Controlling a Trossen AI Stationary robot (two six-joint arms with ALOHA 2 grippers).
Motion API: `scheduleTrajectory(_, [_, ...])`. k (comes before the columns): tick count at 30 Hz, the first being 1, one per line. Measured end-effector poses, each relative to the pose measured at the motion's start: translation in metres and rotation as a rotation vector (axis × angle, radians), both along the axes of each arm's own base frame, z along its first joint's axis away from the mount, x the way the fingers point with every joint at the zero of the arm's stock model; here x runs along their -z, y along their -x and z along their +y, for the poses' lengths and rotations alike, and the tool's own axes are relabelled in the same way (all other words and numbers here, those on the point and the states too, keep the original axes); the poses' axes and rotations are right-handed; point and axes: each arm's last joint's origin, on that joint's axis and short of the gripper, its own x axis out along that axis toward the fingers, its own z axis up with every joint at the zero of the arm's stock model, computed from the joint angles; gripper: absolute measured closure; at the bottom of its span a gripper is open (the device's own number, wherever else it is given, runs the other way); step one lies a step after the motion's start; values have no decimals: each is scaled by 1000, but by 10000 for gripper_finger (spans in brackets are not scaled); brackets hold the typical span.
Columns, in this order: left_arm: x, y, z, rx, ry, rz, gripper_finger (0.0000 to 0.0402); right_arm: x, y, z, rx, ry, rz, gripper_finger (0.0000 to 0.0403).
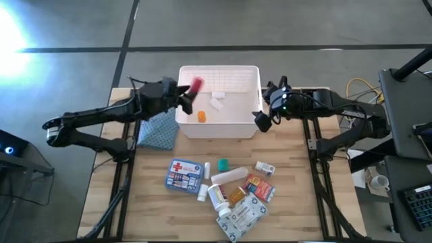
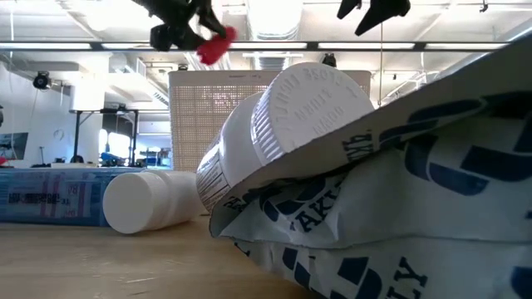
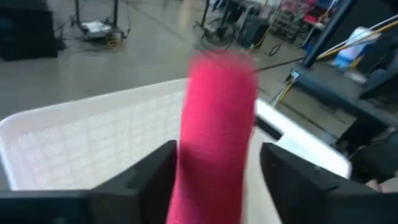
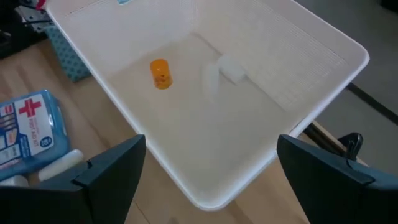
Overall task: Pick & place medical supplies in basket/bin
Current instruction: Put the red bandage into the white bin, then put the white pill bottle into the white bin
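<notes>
The left gripper, fingers spread around a red tube above the bin's nine-o'clock rim, should release it clear of the edge, while the right gripper waits with fingers spread at three o'clock.

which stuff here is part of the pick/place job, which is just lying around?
Job:
- white bin, holding an orange bottle and two small white items
- red item at the left claw, above the bin
- first-aid box
- white bottles, orange box, grey-white pack
- right claw, open at the bin's rim

Lying about:
- blue cloth beside the bin
</notes>
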Motion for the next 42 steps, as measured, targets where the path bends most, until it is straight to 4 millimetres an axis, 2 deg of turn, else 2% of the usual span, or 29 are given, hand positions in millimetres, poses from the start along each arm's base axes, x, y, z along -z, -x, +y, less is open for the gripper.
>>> scheduleTrajectory(3, [-10, 4, -7, 26, -1, 1, 138, 4, 4, 2, 10, -3, 19, 49])
scheduleTrajectory(6, [-17, 10, -15, 55, 16, 59, 111, 10, 9, 6, -5, -7, 90, 49])
scheduleTrajectory(12, [-31, 25, -41, 146, 77, 178, 100, 38, 19, 27, -65, -158, 268, 49])
scheduleTrajectory(16, [-33, 24, -60, 230, 114, 174, 100, 70, 18, 49, -103, -251, 349, 49])
scheduleTrajectory(20, [-32, 21, -78, 313, 117, 180, 100, 110, 20, 76, -169, -259, 429, 49])
scheduleTrajectory(24, [-25, 20, -91, 351, 178, 168, 100, 145, 27, 105, -227, -267, 427, 49])
scheduleTrajectory(27, [-18, 19, -97, 365, 212, 174, 100, 168, 34, 118, -230, -278, 419, 49])
scheduleTrajectory(35, [-3, 15, -105, 377, 252, 200, 100, 212, 36, 124, -219, -256, 411, 54])
scheduleTrajectory(42, [0, 14, -106, 374, 254, 208, 100, 238, 32, 123, -188, -192, 444, 67])
